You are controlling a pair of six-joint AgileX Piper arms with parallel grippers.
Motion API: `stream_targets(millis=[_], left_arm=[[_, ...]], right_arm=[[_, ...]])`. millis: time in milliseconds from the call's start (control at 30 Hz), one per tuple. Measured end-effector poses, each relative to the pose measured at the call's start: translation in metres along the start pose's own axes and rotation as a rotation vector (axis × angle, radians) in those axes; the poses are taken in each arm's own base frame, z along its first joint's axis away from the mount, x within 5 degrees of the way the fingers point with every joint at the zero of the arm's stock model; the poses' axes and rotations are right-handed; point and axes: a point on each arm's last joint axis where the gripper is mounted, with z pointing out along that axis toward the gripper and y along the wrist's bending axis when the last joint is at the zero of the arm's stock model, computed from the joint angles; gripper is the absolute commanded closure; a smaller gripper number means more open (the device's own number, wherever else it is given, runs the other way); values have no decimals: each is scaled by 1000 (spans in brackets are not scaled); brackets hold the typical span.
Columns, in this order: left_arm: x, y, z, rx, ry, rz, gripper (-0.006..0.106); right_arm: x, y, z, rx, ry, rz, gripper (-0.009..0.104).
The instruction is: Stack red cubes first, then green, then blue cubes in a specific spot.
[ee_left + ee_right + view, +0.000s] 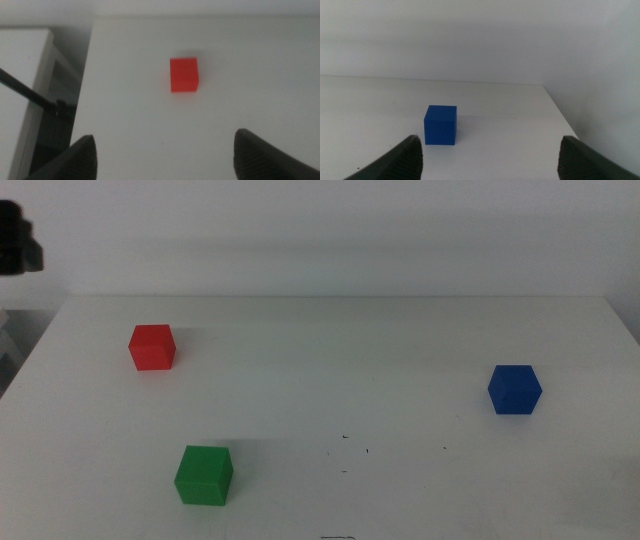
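You have a plain white table [330, 340] with a few tiny dark specks [346, 437] near its front, set against a bare pale wall [340, 230] under soft, even light (faint shadows only), with a white cabinet [25, 75] beside the table's left edge.

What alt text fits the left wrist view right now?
A red cube sits alone on the white table, ahead of the left hand, whose two dark jaws are spread wide and hold nothing.
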Motion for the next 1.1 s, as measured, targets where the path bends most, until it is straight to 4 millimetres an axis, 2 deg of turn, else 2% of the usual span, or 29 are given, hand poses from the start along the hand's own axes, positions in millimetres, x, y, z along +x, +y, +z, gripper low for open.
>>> stream_targets(millis=[167, 300, 467, 767, 1100], left_arm=[[-29, 0, 39, 0, 165, 0, 7], [-43, -2, 73, 21, 251, -14, 7], [-52, -9, 124, 45, 356, -15, 7], [-54, -22, 202, 62, 453, 5, 7], [-46, -26, 261, 72, 501, -1, 7]], right_arm=[[0, 0, 0, 0, 0, 0, 1], [0, 0, 0, 0, 0, 0, 1], [0, 0, 0, 0, 0, 0, 1], [0, 0, 0, 0, 0, 0, 1], [0, 0, 0, 0, 0, 0, 1]])
